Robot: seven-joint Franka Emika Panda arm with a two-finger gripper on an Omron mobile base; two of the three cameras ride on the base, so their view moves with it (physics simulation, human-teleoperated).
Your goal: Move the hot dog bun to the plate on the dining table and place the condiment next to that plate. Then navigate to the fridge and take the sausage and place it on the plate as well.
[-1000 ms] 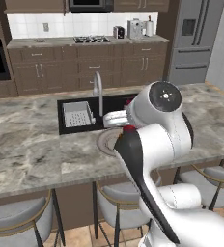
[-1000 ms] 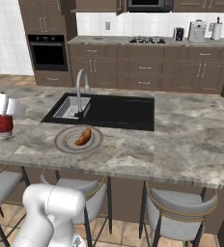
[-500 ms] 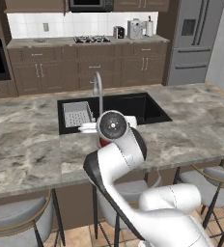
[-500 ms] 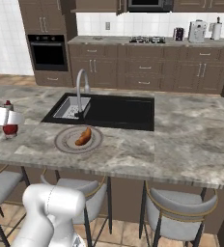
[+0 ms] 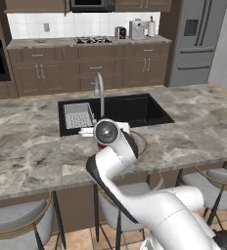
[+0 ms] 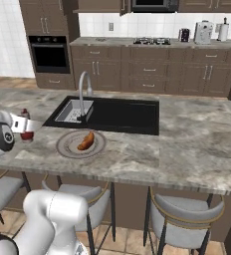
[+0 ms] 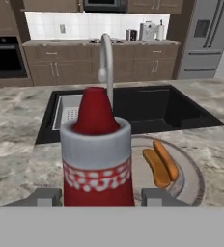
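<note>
Tabletop: the dining table (image 6: 197,144), a marble-topped island with a black sink (image 5: 116,110) and chrome tap (image 5: 100,90), carries everything the current step needs; the views have not shifted over the last second, so the base is standing where it was.
Fridge: the fridge (image 5: 197,41) stands far back at the right in the left base view, doors shut; that part of the task is not yet begun.
Arm: over the last second it has reached forward from close to me, leftward in the left base view, carrying its load along.
Plate: the plate (image 6: 67,148) lies in front of the sink, unmoved.
Hot dog bun: the hot dog bun (image 6: 86,141) already lies on the plate, so that step looks done.
Condiment: the condiment (image 7: 96,149), a red squeeze bottle, stands upright between the fingers, now just beside the plate's left edge in the right base view; whether its base touches the marble I cannot tell.
Pincer: the pincer (image 7: 97,197) is clenched on the bottle's lower body, one finger each side.
Meaning: the bottle is not yet where it belongs; I judge carrying it on comes next, then lowering and letting go, then the drive to the fridge.
</note>
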